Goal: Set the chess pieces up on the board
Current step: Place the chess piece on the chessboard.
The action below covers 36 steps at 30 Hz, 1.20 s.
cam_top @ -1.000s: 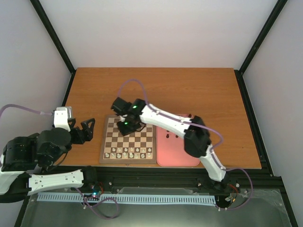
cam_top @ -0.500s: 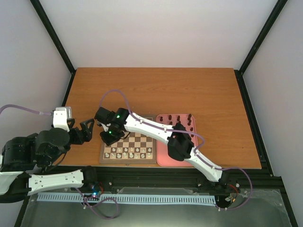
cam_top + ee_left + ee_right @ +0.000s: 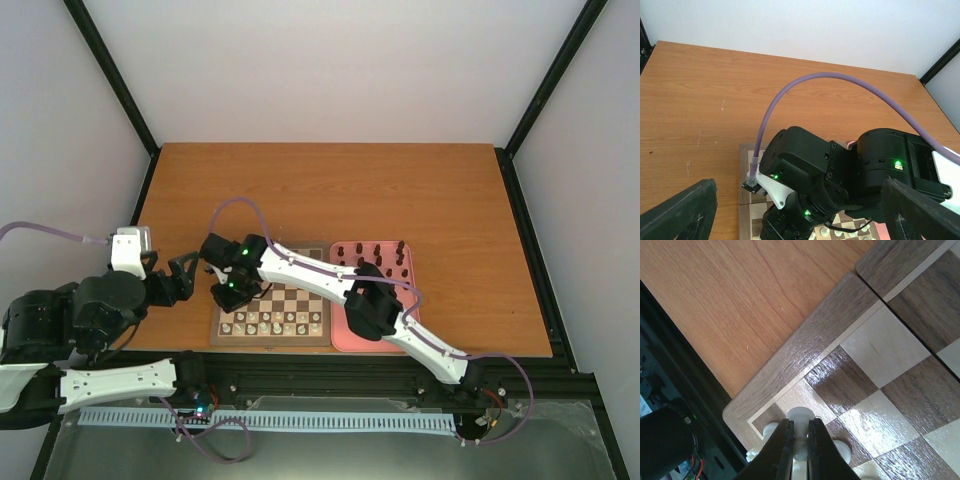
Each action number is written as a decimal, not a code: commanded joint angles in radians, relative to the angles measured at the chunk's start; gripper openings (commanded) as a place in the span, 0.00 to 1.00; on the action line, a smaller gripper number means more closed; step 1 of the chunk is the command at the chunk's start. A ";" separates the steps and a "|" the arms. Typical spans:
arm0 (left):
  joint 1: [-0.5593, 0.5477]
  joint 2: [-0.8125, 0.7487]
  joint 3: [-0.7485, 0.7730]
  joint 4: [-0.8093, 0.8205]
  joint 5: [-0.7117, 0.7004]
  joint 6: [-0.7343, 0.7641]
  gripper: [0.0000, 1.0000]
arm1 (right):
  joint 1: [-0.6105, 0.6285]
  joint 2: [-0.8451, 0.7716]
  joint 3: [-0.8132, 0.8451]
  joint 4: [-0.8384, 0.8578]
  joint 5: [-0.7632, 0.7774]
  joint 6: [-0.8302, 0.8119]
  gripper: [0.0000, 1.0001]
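Down at the 7 o'clock corner of the board [image 3: 805, 340], the right gripper [image 3: 800, 427] pinches a cream-white chess piece [image 3: 801, 415]. The left gripper [image 3: 182, 277], at 9 o'clock, hangs spread wide and empty. Dark pieces [image 3: 378, 262] stand in the pink tray [image 3: 412, 262] at 3 o'clock.

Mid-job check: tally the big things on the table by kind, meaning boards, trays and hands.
Board: 1
Pink tray: 1
Hands: 2 (left hand open; right hand shut on a white piece)
Total: 4, leaving out the chess pieces, which are too small to count.
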State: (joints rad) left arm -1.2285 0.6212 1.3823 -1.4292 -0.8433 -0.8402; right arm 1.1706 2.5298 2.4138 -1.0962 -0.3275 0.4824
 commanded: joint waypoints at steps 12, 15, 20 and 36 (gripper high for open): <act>0.005 -0.024 0.003 -0.013 -0.002 -0.009 1.00 | 0.013 0.036 0.052 -0.022 -0.019 -0.010 0.05; 0.006 -0.025 0.001 -0.012 -0.002 -0.009 1.00 | 0.012 0.039 0.055 -0.032 -0.014 -0.011 0.06; 0.005 -0.025 0.000 -0.012 -0.004 -0.009 1.00 | 0.013 0.043 0.057 -0.039 -0.012 -0.014 0.07; 0.006 -0.031 -0.009 -0.012 -0.008 -0.013 1.00 | 0.011 0.055 0.078 -0.050 -0.025 -0.031 0.16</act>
State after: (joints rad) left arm -1.2285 0.6033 1.3766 -1.4311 -0.8421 -0.8413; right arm 1.1725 2.5645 2.4611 -1.1297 -0.3439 0.4667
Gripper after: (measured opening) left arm 0.998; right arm 0.153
